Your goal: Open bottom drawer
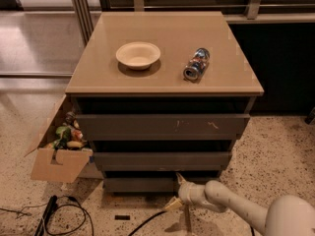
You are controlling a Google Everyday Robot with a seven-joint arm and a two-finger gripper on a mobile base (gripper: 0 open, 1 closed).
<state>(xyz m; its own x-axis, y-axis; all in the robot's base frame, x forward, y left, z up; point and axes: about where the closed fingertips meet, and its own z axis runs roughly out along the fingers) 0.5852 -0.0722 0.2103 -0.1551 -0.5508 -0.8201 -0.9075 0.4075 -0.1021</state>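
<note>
The bottom drawer (140,184) is the lowest of three dark grey flat fronts in the cabinet, near the floor; I cannot tell whether it stands open at all. My gripper (175,191) is low at the front of the cabinet, right by the bottom drawer's right half. Its two pale fingers are spread apart: the upper one (180,179) lies at the drawer's top edge, the lower one (172,203) points down toward the floor. It holds nothing. The white arm (231,208) reaches in from the lower right.
The cabinet top (98,73) carries a cream bowl (138,54) and a can lying on its side (196,64). An open cardboard box (58,151) of items leans at the cabinet's left. Black cables (64,215) lie on the speckled floor.
</note>
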